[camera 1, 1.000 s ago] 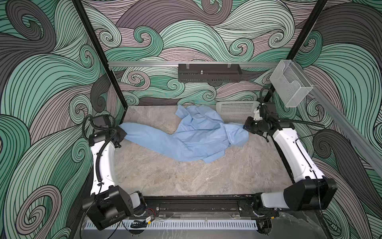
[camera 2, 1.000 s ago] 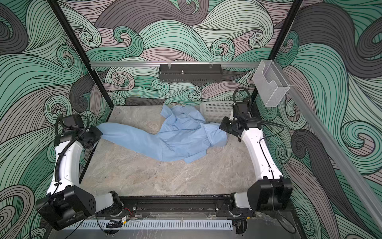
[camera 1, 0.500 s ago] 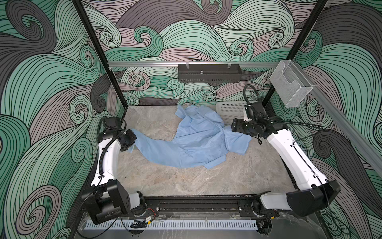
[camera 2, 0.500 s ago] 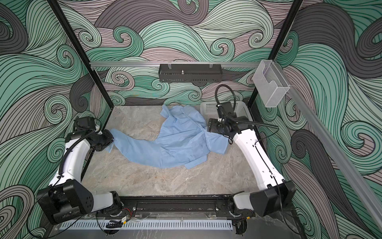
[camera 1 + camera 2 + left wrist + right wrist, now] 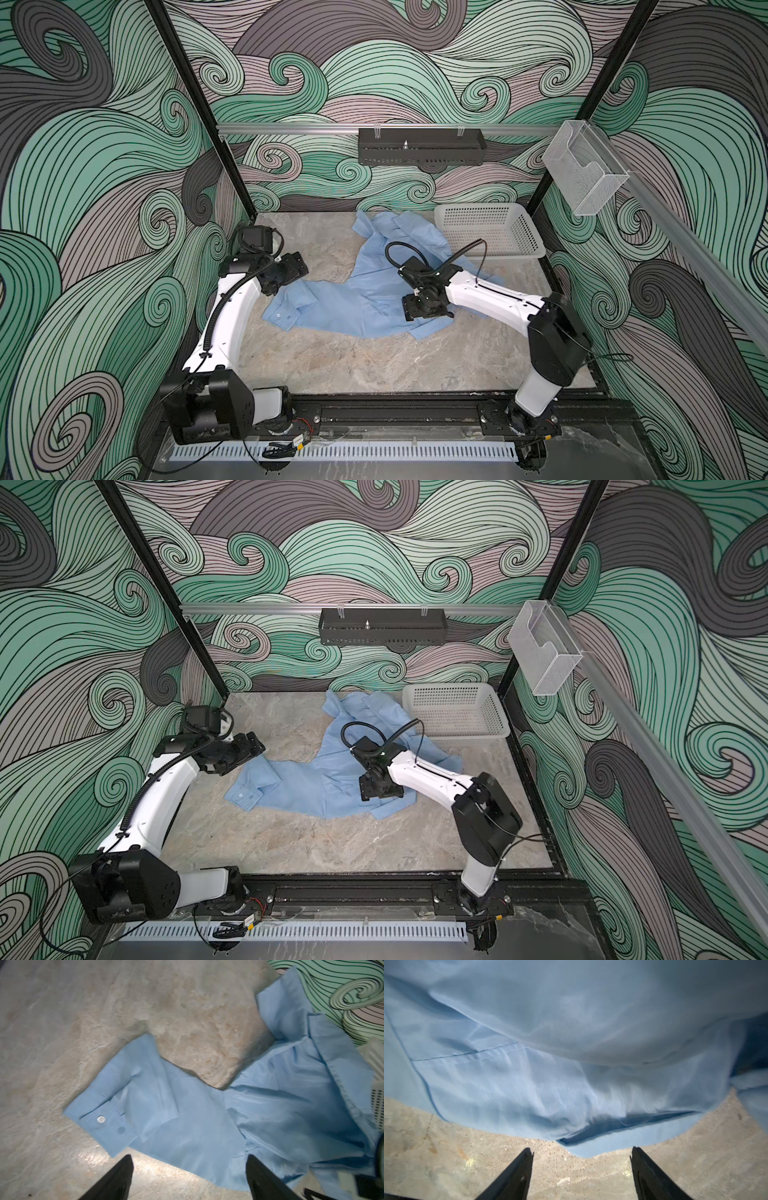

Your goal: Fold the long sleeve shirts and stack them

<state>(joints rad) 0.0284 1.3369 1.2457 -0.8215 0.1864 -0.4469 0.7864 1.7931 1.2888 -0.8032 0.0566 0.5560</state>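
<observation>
The light blue long sleeve shirt (image 5: 365, 299) (image 5: 320, 779) lies crumpled on the marble table in both top views. One sleeve runs left and ends in a buttoned cuff (image 5: 101, 1119). My left gripper (image 5: 291, 270) (image 5: 189, 1157) hovers open just above that sleeve's end, with nothing between its fingers. My right gripper (image 5: 428, 309) (image 5: 581, 1149) stands open over the shirt's front right hem. In the right wrist view the cloth (image 5: 550, 1043) lies just ahead of the fingertips, apart from them.
A white perforated basket (image 5: 498, 232) (image 5: 457, 717) sits in the back right corner, touching the shirt's far edge. A black tray (image 5: 419, 151) and a clear holder (image 5: 582, 174) hang on the rails. Bare marble (image 5: 374, 365) lies in front of the shirt.
Both grippers have opened and let go of the shirt after moving inward. The stretched shirt has dropped onto the table and bunched toward the middle.
</observation>
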